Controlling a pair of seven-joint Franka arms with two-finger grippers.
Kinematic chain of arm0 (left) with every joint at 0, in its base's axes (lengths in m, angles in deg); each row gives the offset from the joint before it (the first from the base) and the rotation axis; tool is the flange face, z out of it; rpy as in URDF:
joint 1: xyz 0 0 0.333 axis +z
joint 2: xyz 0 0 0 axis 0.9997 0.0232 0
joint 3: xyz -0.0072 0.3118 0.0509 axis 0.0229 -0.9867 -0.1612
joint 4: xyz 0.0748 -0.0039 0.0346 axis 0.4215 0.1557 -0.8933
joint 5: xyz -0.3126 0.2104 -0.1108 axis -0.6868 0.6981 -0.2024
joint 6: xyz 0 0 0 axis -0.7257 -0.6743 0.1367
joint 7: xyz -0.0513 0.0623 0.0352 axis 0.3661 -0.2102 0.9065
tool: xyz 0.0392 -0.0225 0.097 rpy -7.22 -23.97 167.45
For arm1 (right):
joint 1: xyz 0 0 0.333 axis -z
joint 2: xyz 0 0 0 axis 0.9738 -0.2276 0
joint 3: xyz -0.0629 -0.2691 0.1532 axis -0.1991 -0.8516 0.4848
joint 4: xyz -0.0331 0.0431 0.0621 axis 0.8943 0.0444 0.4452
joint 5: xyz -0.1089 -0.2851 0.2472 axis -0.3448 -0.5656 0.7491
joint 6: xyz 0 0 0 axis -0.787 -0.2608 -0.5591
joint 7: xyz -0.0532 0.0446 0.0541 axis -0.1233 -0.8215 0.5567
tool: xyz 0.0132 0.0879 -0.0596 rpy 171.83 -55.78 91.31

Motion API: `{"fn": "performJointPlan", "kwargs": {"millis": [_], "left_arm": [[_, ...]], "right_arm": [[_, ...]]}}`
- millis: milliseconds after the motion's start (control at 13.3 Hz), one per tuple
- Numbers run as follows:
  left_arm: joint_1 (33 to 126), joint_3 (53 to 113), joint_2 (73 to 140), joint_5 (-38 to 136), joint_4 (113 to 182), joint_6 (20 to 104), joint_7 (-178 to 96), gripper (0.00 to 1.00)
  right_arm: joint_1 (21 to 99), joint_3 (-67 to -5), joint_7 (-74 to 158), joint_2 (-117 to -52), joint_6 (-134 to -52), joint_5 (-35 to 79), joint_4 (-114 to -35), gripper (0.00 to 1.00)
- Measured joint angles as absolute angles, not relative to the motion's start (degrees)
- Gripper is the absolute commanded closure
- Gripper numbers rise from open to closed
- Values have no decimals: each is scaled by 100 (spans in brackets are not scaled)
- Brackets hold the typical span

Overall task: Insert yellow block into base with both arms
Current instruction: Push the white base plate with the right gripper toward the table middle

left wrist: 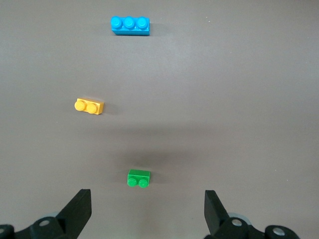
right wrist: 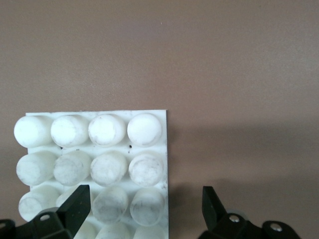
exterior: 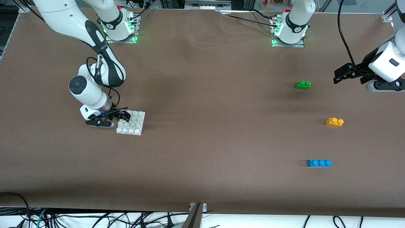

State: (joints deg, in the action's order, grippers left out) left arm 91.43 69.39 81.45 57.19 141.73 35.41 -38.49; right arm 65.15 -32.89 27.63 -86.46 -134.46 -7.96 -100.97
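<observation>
Yellow block hasn't been touched yet, it's just sitting on the brown worktop at the right-middle of the front frame, with the green brick above it and the blue brick below it.

Biggest to smallest: the worktop fills almost the whole shot. The right arm comes down from the upper left of the frame and its right claw is low over the edge of the base, spread wide, one finger over the studs and one off the side, not pinching anything as far as I can see. The left arm pokes in at the right edge, and the left claw hangs in the air up there, also spread wide and empty, looking down at all three bricks.

So my read: basically nothing's done. Both grabs and the actual insert are left.
</observation>
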Motion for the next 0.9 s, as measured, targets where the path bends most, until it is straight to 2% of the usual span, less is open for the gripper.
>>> {"fn": "performJointPlan", "kwargs": {"millis": [376, 451, 601, 902], "left_arm": [[9143, 6941, 8145, 5719, 14173, 3541, -3849, 0], [9143, 6941, 8145, 5719, 14173, 3541, -3849, 0], [9143, 6941, 8145, 5719, 14173, 3540, -3849, 0], [9143, 6945, 8145, 5719, 14173, 3539, -3849, 0]], "right_arm": [[6454, -3268, 2763, -8999, -14142, -784, -10098, 2], [6430, -3258, 2763, -9089, -14293, -777, -10098, 10], [6406, -3253, 2763, -9137, -14396, -776, -10094, 37], [6398, -3098, 2707, -9073, -14401, -774, -10067, 38]]}}
